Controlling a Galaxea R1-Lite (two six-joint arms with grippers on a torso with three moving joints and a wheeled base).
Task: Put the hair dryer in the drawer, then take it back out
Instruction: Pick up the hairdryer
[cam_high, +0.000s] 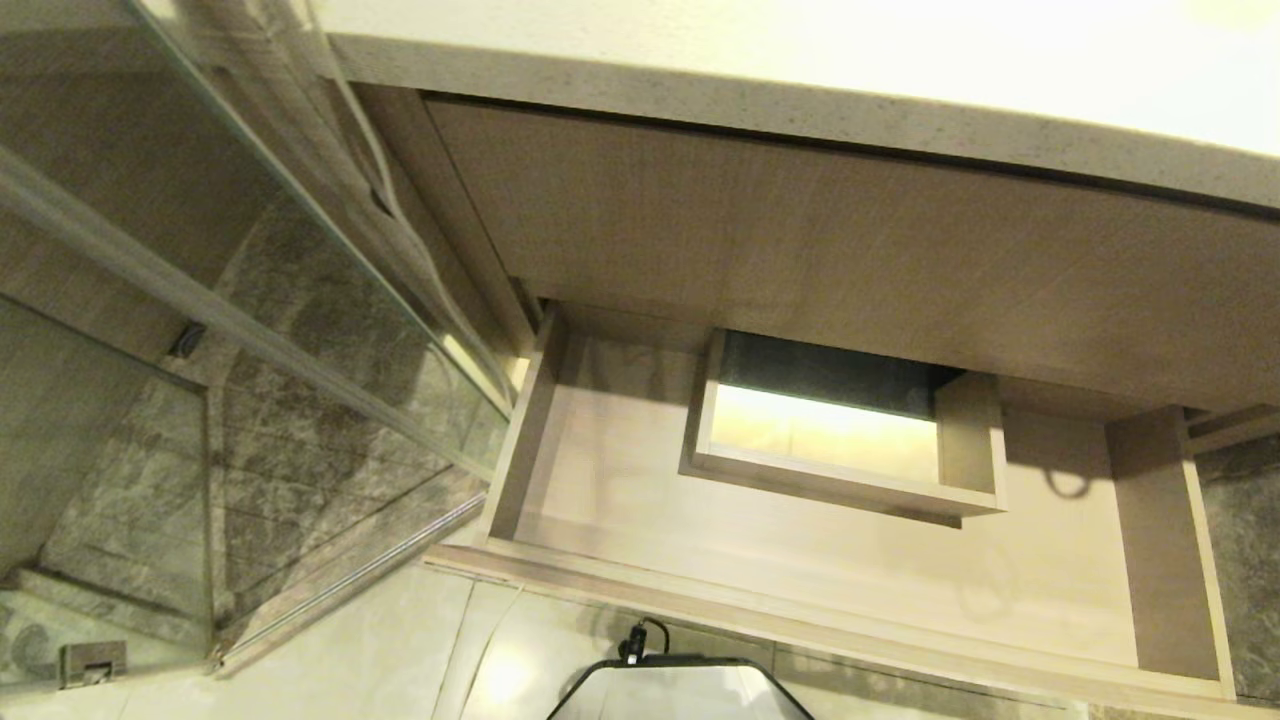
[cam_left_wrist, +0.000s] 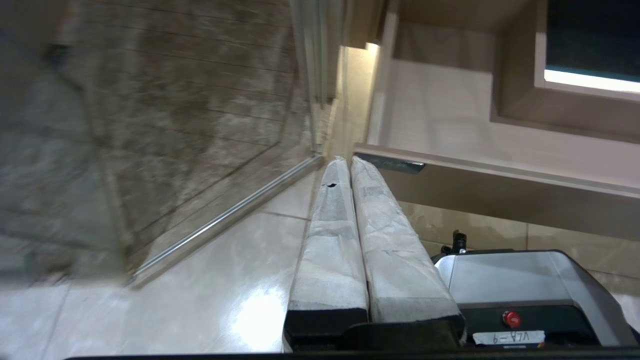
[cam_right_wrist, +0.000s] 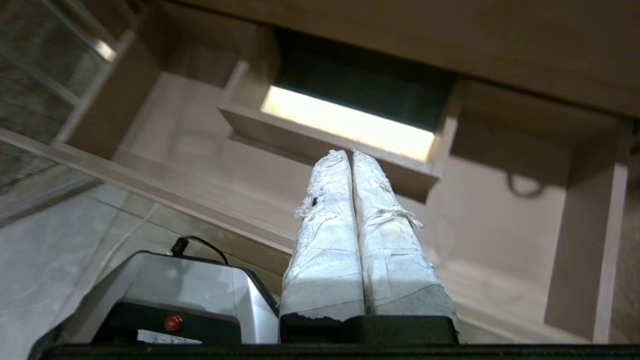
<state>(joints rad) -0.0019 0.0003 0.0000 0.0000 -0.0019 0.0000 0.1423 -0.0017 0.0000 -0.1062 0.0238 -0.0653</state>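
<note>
The drawer (cam_high: 560, 470) stands open ahead of both grippers, right gripper (cam_right_wrist: 350, 156) and left gripper (cam_left_wrist: 345, 162) pressed together, empty; no hair dryer shows.

The drawer (cam_high: 830, 590) is matt, pale wood-grain board; the worktop (cam_high: 800, 100) above looks like speckled stone. Floor tiles (cam_left_wrist: 210, 300) are glossy, the shower panel (cam_high: 250, 300) glass. Both the left pincer (cam_left_wrist: 350, 165) and right pincer (cam_right_wrist: 350, 156) wear creased, fraying white wrap, perhaps tape
</note>
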